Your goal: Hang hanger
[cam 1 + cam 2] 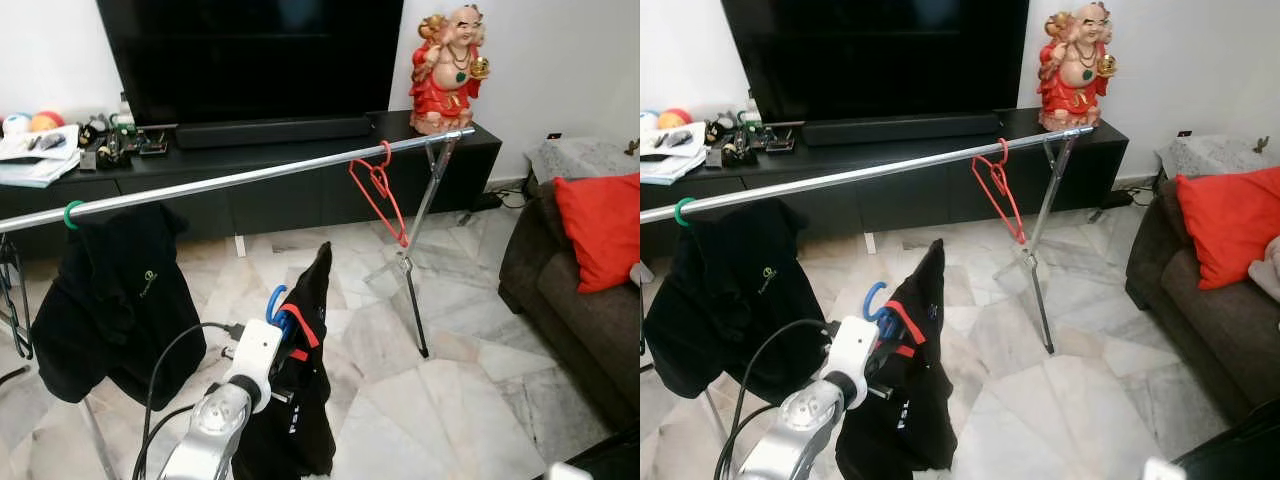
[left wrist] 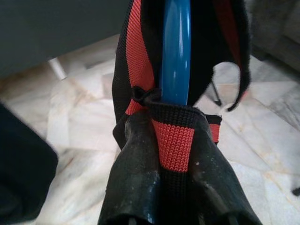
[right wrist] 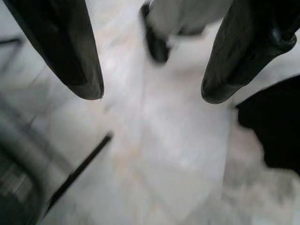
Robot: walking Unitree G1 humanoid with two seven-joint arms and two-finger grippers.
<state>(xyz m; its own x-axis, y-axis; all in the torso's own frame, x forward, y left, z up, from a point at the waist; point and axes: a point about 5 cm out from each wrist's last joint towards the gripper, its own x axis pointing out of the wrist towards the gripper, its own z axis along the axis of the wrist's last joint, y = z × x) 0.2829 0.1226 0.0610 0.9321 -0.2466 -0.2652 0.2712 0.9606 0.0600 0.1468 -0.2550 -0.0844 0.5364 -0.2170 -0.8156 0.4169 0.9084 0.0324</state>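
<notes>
My left gripper (image 1: pixel 285 345) is shut on a blue hanger (image 1: pixel 276 303) that carries a black garment with red trim (image 1: pixel 305 400), held below the rail. In the left wrist view the blue hanger (image 2: pixel 176 51) runs up from between my fingers (image 2: pixel 136 178), wrapped by the red-and-black collar (image 2: pixel 174 140). The long silver rail (image 1: pixel 260 175) crosses above it. A black jacket (image 1: pixel 115 300) hangs on a green hanger (image 1: pixel 72 214) at the rail's left. An empty red hanger (image 1: pixel 380 195) hangs towards the rail's right end. My right gripper (image 3: pixel 150 93) is open above the floor.
The rail's stand leg (image 1: pixel 415 270) reaches the marble floor on the right. A black TV cabinet (image 1: pixel 300 170) with a TV and a red figurine (image 1: pixel 447 65) stands behind. A dark sofa (image 1: pixel 570 300) with a red cushion (image 1: pixel 603 225) is at the right.
</notes>
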